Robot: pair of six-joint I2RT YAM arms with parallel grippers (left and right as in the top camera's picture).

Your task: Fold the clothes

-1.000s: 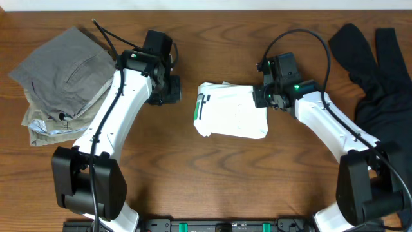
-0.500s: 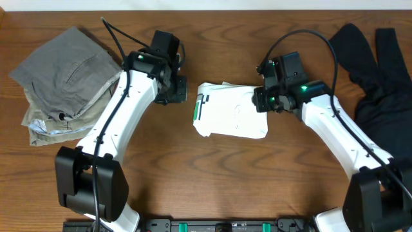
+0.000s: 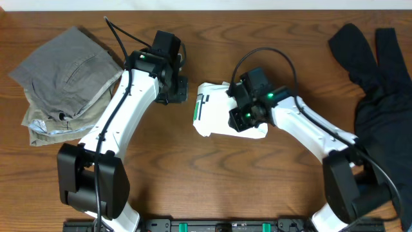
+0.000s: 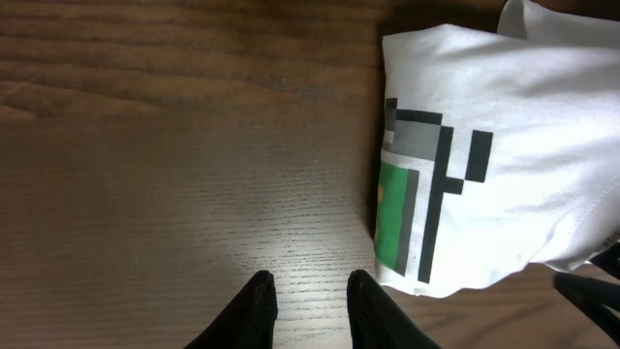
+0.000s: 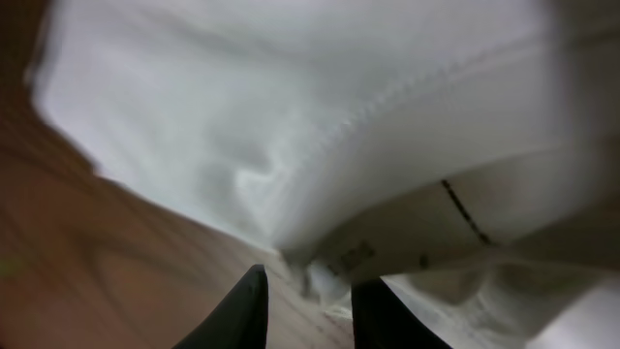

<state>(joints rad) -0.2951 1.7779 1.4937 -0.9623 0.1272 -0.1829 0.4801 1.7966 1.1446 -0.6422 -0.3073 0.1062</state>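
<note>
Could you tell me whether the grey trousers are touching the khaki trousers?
Touching. The overhead view shows the grey trousers lying directly on top of the khaki trousers, whose edges stick out from beneath them along the lower side.

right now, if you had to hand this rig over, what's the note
Left gripper: jaws slightly apart, empty, over bare wood beside the printed edge of the white T-shirt.
Right gripper: jaws apart, nothing clamped, low over that shirt.
Done: T-shirt folded into a rectangle mid-table; grey trousers piled on khaki trousers, far left.
Left: black garment sprawled unfolded, far right.
</note>
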